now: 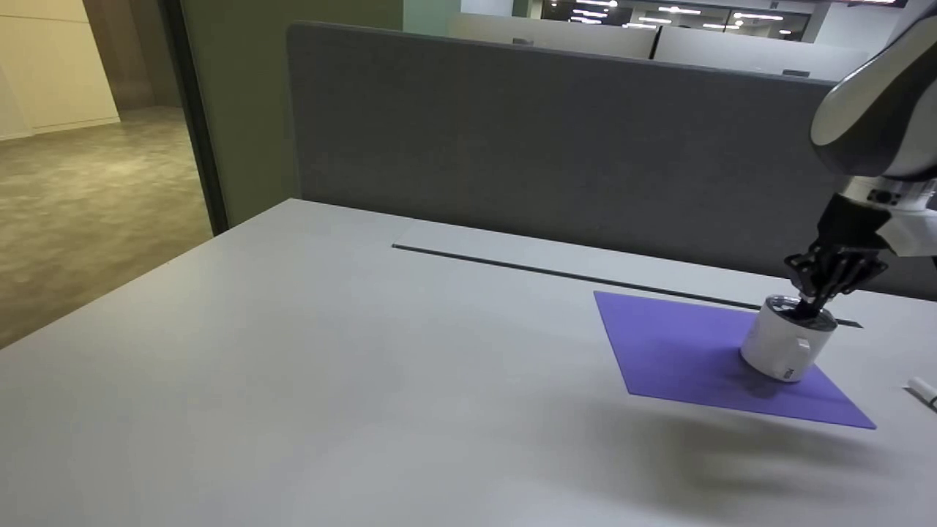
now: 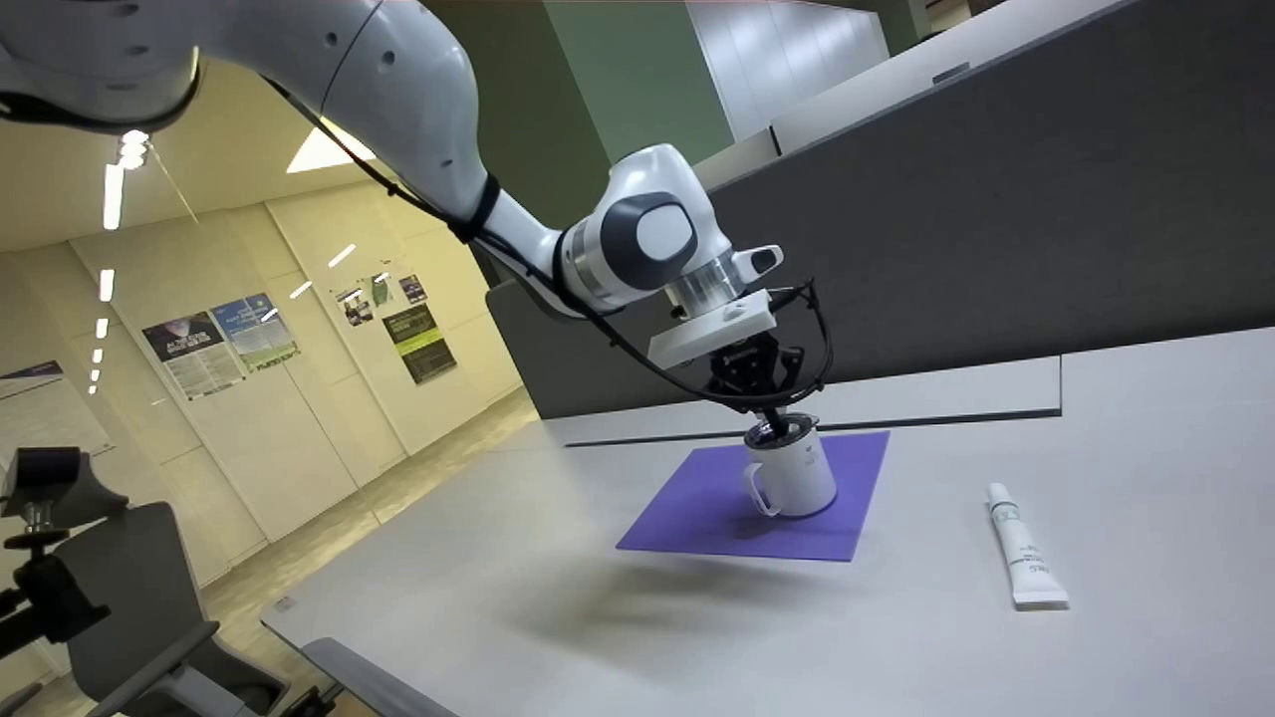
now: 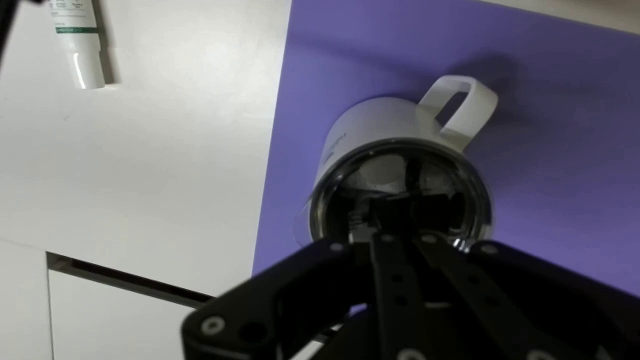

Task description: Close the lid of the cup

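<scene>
The white cup point(image 1: 776, 348) stands upright on a purple sheet in both exterior views point(image 2: 800, 482). In the wrist view the cup point(image 3: 382, 119) has its handle toward the upper right and a shiny dark mouth. What looks like a clear lid shows only as a faint transparent edge point(image 3: 301, 225) past the left of the rim; how it sits is hard to tell. My gripper point(image 1: 807, 307) points down into the cup's mouth, also in an exterior view point(image 2: 777, 426). Its fingers point(image 3: 404, 212) are together; whether they touch the lid is hidden in the dark.
The purple sheet point(image 1: 673, 344) lies under the cup on the white table point(image 1: 329, 380). A white tube point(image 2: 1023, 553) lies beside the sheet, also in the wrist view point(image 3: 82, 47). A dark slot point(image 1: 556, 273) runs along the table before the grey partition point(image 1: 549, 154).
</scene>
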{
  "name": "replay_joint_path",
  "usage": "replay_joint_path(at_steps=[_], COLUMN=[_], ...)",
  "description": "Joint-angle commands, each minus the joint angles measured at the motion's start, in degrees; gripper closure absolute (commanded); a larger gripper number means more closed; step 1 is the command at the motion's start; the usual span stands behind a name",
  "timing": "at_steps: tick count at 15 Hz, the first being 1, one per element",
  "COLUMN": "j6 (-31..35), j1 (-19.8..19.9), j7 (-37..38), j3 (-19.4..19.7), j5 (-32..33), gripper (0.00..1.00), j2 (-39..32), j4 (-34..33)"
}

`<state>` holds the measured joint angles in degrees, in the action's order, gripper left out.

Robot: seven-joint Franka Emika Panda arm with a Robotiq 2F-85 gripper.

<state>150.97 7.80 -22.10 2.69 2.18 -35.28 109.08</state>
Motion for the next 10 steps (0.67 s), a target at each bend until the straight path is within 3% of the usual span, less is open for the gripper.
replay_joint_path(at_steps=[1, 10], j6=[-1.98, -3.14], j1=[2.19, 4.03], j7=[1.20, 1.53], j3=[-2.64, -3.65], j5=[-1.40, -3.68], gripper=[1.00, 1.00], j2=[-0.94, -0.30], j4=[-1.17, -1.49])
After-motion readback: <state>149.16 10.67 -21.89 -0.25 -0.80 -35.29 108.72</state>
